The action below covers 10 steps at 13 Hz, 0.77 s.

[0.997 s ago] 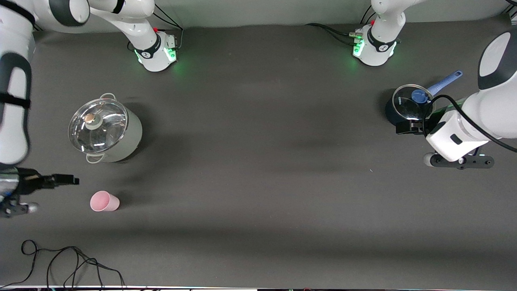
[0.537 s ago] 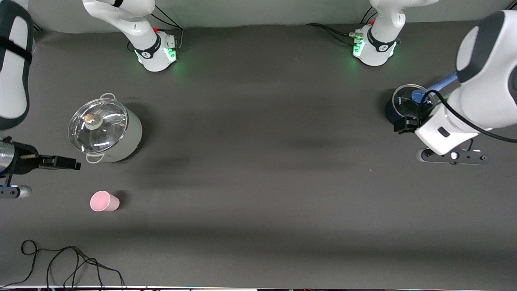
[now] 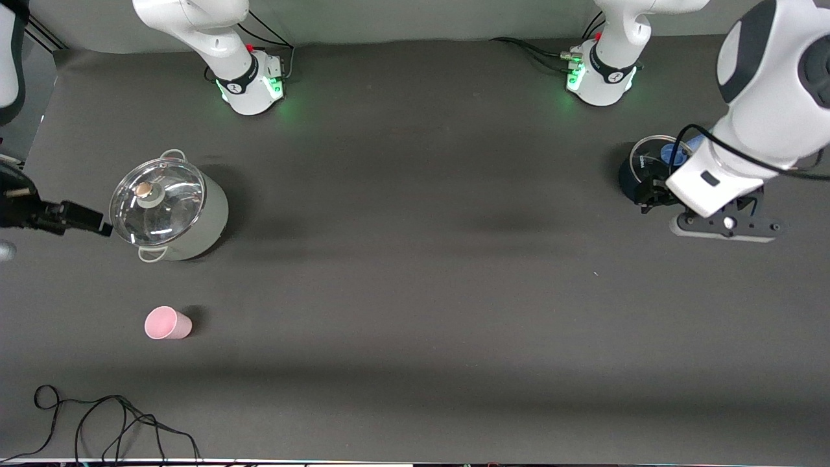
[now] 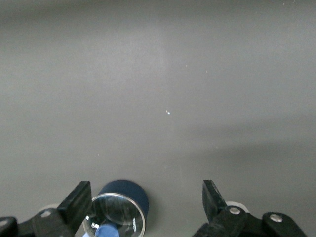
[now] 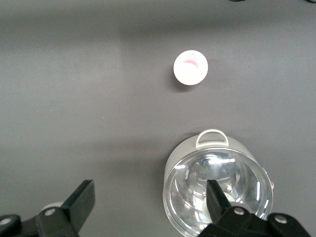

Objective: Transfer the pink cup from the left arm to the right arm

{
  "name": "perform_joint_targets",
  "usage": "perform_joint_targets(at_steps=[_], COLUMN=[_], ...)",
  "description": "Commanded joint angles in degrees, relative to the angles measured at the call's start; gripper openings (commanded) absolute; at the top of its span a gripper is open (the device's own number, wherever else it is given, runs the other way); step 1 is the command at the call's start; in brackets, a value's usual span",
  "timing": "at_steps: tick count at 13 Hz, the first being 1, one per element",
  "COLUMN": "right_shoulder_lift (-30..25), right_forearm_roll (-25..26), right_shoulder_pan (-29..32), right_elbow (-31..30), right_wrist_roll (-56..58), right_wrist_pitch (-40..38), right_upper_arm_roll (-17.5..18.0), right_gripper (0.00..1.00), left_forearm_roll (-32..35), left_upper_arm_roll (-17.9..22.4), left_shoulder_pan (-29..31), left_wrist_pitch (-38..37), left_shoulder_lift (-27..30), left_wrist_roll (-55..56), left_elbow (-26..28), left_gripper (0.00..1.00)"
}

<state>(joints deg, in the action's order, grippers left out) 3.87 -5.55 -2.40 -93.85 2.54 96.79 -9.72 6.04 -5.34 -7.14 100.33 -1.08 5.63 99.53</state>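
The pink cup (image 3: 167, 323) stands upright on the table near the right arm's end, nearer to the front camera than the silver pot; nothing holds it. It also shows in the right wrist view (image 5: 190, 67) as a small round rim. My right gripper (image 3: 97, 224) hangs open and empty beside the silver pot, apart from the cup; its jaws (image 5: 149, 195) stand wide. My left gripper (image 3: 648, 194) is open and empty over the edge of the blue pot at the left arm's end; its jaws (image 4: 146, 192) stand wide.
A silver pot with a glass lid (image 3: 168, 211) stands near the right arm's end and shows in the right wrist view (image 5: 217, 187). A small blue pot with a glass lid (image 3: 639, 170) shows in the left wrist view (image 4: 118, 210). A black cable (image 3: 97, 421) lies at the table's front edge.
My right gripper has moved away from the cup toward the robots' bases, to beside the silver pot. My left gripper has stayed over the blue pot. The cup has not moved.
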Motion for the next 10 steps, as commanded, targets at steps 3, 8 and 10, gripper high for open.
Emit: perform_joint_targets(at_steps=[3, 8, 10], right_shoulder_lift=[-2.82, -2.82, -3.17], right_forearm_roll=[4.14, 4.14, 4.14], right_shoulder_pan=[4.92, 5.82, 5.56], right_elbow=[-0.55, 3.23, 2.97], right_wrist_roll=[-2.98, -3.25, -3.16], right_wrist_pitch=[0.60, -5.11, -7.58], right_upper_arm_roll=[8.19, 9.37, 9.54], right_gripper=[1.00, 1.00, 1.00], left_forearm_roll=[-0.77, -1.74, -1.74], left_upper_arm_roll=[1.03, 1.12, 0.95], left_shoulder_pan=[-0.15, -0.06, 0.72], left_wrist_pitch=[3.13, 2.59, 1.11], left_shoulder_lift=[-0.31, -1.64, -2.78], left_wrist_roll=[-5.01, -5.36, -5.36], left_elbow=[0.51, -2.59, -4.16], left_gripper=[0.99, 1.00, 1.00])
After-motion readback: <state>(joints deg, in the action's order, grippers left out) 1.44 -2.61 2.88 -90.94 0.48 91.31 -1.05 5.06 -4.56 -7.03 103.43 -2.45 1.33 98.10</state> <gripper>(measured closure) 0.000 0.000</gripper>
